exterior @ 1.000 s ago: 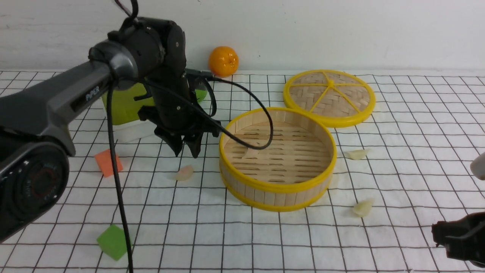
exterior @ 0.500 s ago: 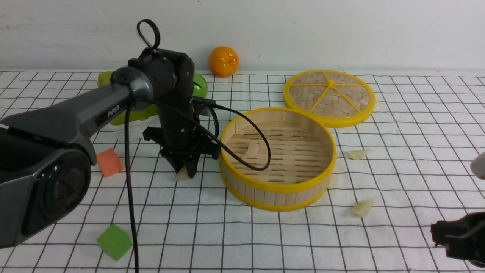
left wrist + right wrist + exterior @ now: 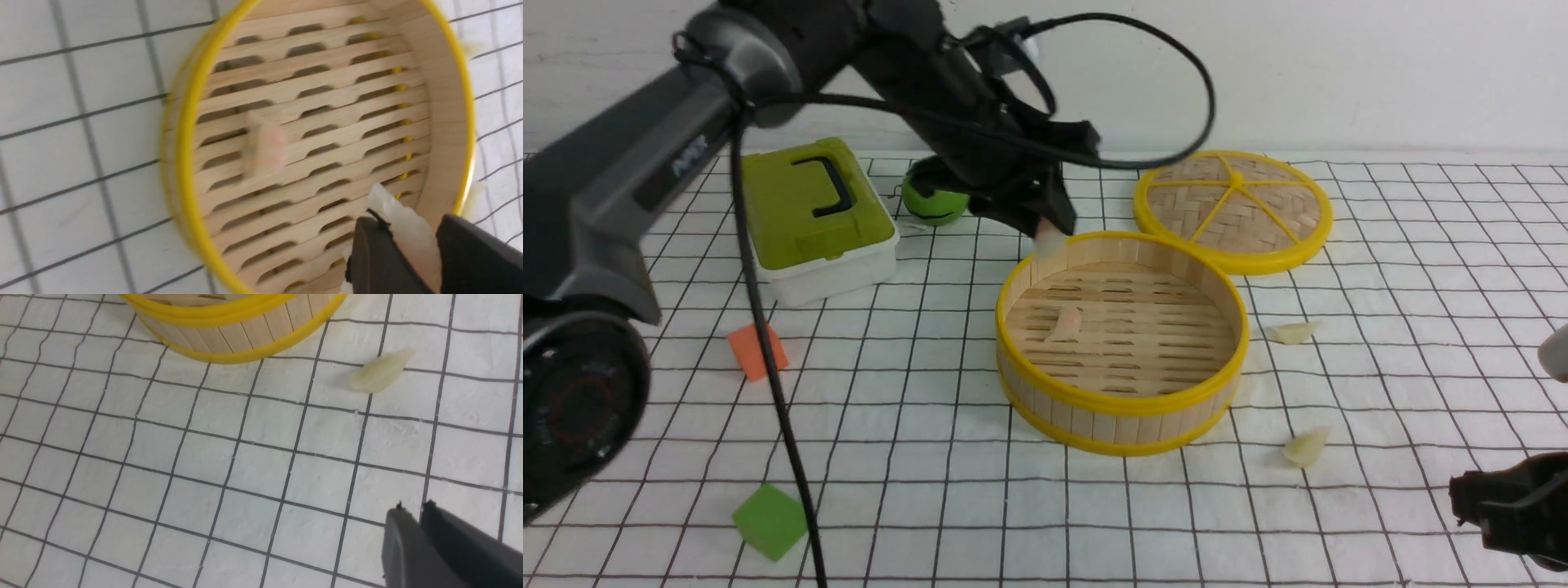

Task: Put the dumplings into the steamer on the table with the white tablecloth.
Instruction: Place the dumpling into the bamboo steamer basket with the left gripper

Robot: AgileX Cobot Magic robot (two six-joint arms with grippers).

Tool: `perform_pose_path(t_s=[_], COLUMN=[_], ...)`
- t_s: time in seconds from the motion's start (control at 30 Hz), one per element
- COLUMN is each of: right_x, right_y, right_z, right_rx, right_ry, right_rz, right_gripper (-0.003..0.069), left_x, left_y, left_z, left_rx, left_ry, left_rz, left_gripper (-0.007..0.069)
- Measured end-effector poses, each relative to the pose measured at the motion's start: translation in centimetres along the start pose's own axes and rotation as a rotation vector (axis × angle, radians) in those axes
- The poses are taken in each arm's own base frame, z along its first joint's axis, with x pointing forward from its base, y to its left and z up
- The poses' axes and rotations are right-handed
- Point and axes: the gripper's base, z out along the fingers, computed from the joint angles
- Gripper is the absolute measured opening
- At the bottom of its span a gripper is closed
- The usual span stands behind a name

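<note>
Dumpling (image 3: 402, 222) pinched in left gripper (image 3: 408, 230), steamer (image 3: 1123, 402) just beneath; pink dumpling (image 3: 1065, 323) lower, on the slats. Right gripper (image 3: 413, 510) nearly closed, empty; cream dumpling (image 3: 380, 371) ahead.

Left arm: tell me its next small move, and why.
Probably ease the left gripper slightly further in over the slatted floor of the steamer before opening the fingers. They pinch a pale dumpling that, in the front view, hangs just at the far rim; a release there might catch the wall. One pink dumpling already lies inside.
</note>
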Motion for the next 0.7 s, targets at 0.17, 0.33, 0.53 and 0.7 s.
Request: perform_pose_path(t_s=[0.17,0.33,0.53,0.7], right_x=[0.0,0.0,0.0,0.0], right_y=[0.1,0.1,0.1,0.1], right_z=[0.0,0.0,0.0,0.0], right_rx=[-0.006,-0.007,-0.008,-0.010], right_ry=[-0.003,-0.004,-0.003,-0.004], right_rz=[0.010,0.013,0.014,0.016], right_gripper=[0.0067,0.0072,0.0078,0.0083], left_x=[2.6,2.9,2.5,2.8], left_y=[-2.7,-3.1,-2.2,-1.7], left_z=[7.5,9.1,10.5,11.9], left_rx=[-0.150,-0.210,-0.240,-0.244], left_ry=[0.035,-0.012,-0.075,-0.067], left_rz=[0.023,0.007,-0.029,-0.030], left_gripper=[0.0174,0.0174,0.0174,0.0227])
